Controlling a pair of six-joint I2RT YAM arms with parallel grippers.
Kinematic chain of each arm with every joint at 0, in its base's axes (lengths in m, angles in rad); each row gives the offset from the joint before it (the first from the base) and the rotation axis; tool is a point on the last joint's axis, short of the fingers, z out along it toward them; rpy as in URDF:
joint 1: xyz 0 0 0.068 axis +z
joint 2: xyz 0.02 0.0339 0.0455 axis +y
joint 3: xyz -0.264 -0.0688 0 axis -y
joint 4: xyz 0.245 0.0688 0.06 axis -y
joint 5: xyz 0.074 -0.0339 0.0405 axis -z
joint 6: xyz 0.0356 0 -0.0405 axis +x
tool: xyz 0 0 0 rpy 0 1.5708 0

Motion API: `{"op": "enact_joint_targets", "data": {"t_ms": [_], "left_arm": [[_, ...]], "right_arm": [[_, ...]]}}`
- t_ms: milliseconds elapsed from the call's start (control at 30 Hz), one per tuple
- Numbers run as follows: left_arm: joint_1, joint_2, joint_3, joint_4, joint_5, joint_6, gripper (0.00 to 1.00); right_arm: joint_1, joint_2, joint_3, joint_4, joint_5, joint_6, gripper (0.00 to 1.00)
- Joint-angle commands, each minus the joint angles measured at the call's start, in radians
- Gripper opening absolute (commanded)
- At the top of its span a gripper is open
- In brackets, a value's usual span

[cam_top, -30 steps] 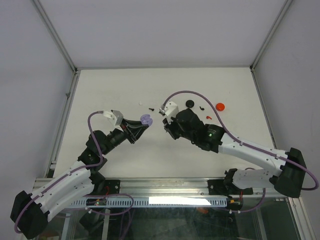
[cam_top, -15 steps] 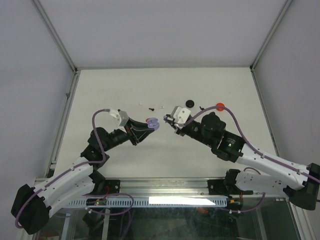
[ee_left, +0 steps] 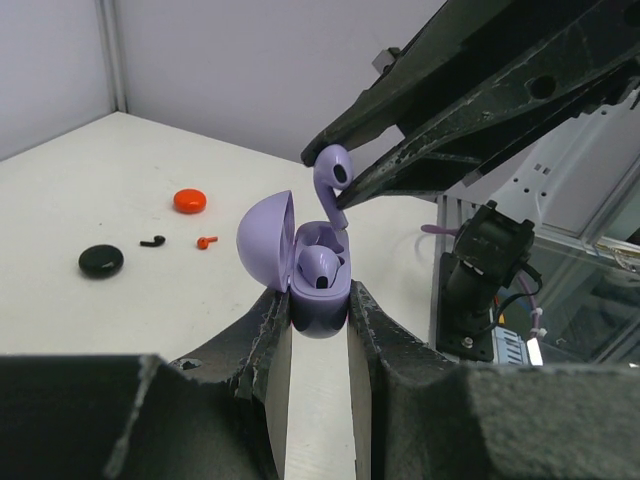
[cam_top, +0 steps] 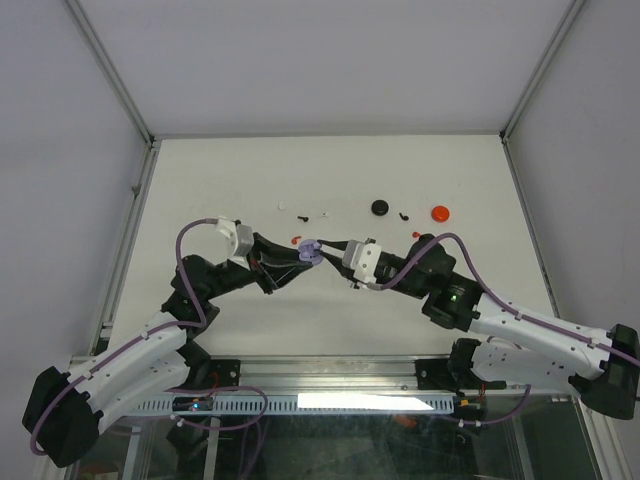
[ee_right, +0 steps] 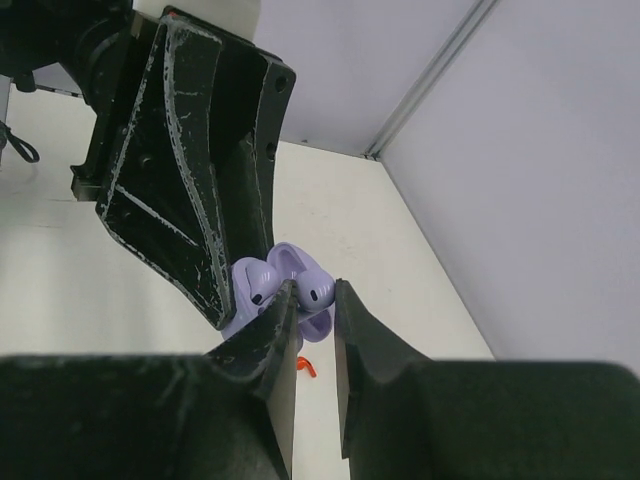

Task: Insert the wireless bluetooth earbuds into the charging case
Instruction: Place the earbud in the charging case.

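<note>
Table point(cam_top: 200, 180): I see spare pieces lying far from the work: a black case point(ee_left: 101, 262), a red case point(ee_left: 190, 201), and near them a black earbud point(ee_left: 152, 241) and a red earbud point(ee_left: 206, 241). I leave all of these alone.
Left gripper point(ee_left: 318, 300): its jaws are clamped on the lower shell of the lavender charging case point(ee_left: 262, 240). It holds the case off the table with the lid swung open to the left. I judge my job here is to hold dead steady and not squeeze harder.
Right gripper point(ee_right: 310, 305): its jaws are pinched narrow on the held earbud point(ee_left: 333, 172), which it grips by the rounded head with the stem hanging down.
Charging case: it sits mid-air between the two arms, mouth up. One socket is filled and the one beside it looks free, though I cannot see its floor.
Seated earbud point(ee_left: 318, 265): it rests in the near socket, so I avoid nudging it on the way down.
Held earbud: it hangs just above the case mouth, tilted, with the stem tip close to the rim. I would straighten the stem over the free socket, lower slowly along the socket's line, and let go only once the head sits flush. A skewed entry could jam against the lid or the neighbour.
</note>
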Motion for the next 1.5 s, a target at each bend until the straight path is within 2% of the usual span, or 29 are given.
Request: {"op": "enact_joint_targets", "data": {"t_ms": [0, 767, 967, 1400, 1433, 1467], "left_arm": [[-0.001, -0.002, 0.047, 0.091, 0.045, -0.02, 0.07], [-0.001, 0.006, 0.036, 0.163, -0.003, -0.109, 0.08], [-0.001, 0.01, 0.029, 0.179, -0.04, -0.137, 0.08], [-0.001, -0.004, -0.011, 0.258, -0.048, -0.153, 0.08], [-0.001, -0.001, -0.011, 0.261, -0.04, -0.151, 0.08], [-0.001, 0.0, -0.011, 0.262, -0.035, -0.148, 0.08]], "right_arm": [[0.009, -0.01, -0.013, 0.132, -0.042, -0.03, 0.03], [0.031, -0.009, -0.039, 0.146, -0.08, -0.027, 0.03], [0.032, -0.003, -0.036, 0.112, -0.1, -0.019, 0.08], [0.031, -0.025, -0.04, 0.042, -0.1, -0.019, 0.08], [0.032, -0.023, -0.037, 0.037, -0.066, 0.023, 0.18], [0.032, -0.019, -0.034, 0.034, -0.055, 0.037, 0.22]]}}
